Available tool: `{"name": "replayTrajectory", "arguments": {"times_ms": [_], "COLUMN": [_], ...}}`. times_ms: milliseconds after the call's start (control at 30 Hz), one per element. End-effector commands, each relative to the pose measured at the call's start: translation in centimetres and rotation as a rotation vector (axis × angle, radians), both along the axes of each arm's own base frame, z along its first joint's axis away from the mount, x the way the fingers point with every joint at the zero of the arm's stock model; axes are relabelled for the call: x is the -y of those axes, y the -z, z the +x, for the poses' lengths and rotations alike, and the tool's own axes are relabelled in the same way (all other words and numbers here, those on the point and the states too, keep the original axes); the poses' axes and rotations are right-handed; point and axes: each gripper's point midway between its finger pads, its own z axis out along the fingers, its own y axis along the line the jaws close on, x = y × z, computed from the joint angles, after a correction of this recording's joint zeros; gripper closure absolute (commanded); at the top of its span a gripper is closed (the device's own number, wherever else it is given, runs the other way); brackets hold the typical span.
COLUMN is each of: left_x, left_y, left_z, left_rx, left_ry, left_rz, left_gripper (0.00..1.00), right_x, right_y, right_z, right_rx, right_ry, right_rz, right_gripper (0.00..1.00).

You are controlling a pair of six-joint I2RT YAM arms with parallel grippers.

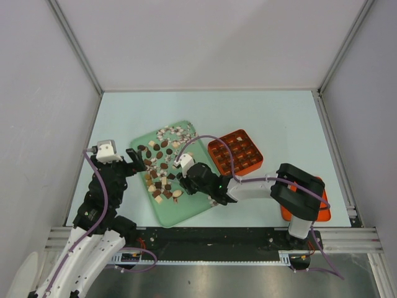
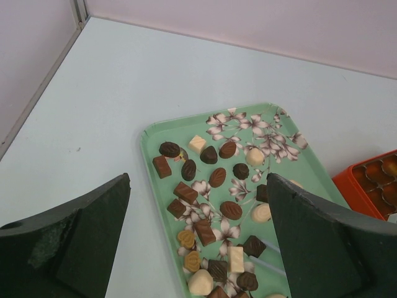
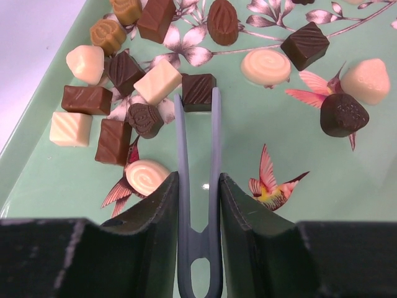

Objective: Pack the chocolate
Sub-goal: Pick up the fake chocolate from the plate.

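Right gripper (image 3: 198, 186): clamps tight on blue-grey tweezers (image 3: 180, 143), whose tips flank a dark square chocolate (image 3: 198, 91) lying on the green tray (image 3: 37, 180). Other chocolates (image 2: 217, 177): lie scattered across the tray. Left gripper (image 2: 197, 186): hangs wide apart at the tray's left edge, holding nothing. Orange box (image 1: 235, 152): sits just right of the tray.

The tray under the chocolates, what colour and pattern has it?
Mint green tray with flowers and birds; the right wrist view shows it best.
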Motion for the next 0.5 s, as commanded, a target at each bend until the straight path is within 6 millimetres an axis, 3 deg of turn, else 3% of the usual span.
{"name": "replayTrajectory", "arguments": {"times_ms": [0,200,467], "left_x": [-0.3,-0.3,-0.3], "left_y": [-0.8,-0.9,-1.2], "left_z": [0.1,-0.1,-0.2], "left_rx": [0.035,0.041,0.053], "left_ry": [-0.007,-0.006,-0.003], "left_rz": [0.005,0.001,-0.007], "left_gripper": [0.04,0.04,0.05], "right_x": [-1.1,-0.2,2.5], "right_y": [-3.0,-4.6,-8.9], "right_z": [0.8,0.8,1.4], "right_rx": [0.059,0.061,0.080], "right_ry": [0.019,0.043,0.120], "right_rz": [0.049,0.054,0.084], "right_gripper": [0.69,0.78,0.81]}}
